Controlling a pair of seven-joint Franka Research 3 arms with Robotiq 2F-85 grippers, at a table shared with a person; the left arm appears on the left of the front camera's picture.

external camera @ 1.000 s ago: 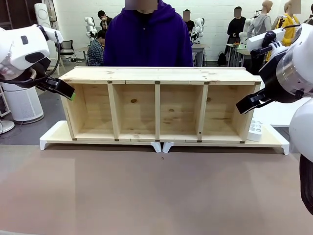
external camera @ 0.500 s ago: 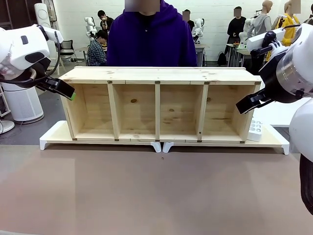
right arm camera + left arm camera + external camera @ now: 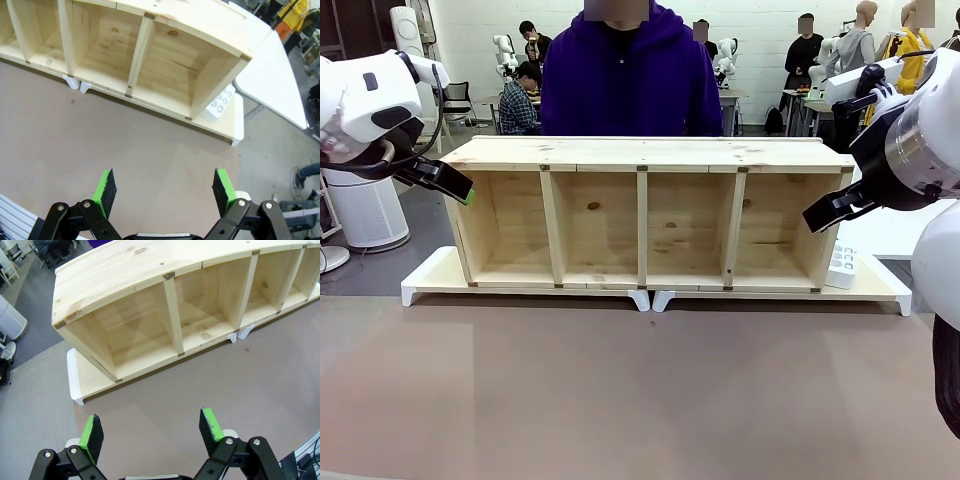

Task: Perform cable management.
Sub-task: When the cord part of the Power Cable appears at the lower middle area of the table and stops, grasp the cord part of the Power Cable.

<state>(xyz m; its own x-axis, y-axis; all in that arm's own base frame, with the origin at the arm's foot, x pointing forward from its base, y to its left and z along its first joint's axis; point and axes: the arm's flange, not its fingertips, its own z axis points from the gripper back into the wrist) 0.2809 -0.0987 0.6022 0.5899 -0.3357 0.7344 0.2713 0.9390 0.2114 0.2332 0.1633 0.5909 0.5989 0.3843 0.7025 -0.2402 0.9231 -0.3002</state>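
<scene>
As they flank the shelf (image 3: 640,153), left claw (image 3: 150,425) and right claw (image 3: 165,185) gape wide, empty.

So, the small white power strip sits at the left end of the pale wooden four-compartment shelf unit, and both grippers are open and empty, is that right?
Not quite: the front view shows the small white power strip at the right end of the pale wooden shelf unit. The left gripper and right gripper are indeed open and empty.
</scene>
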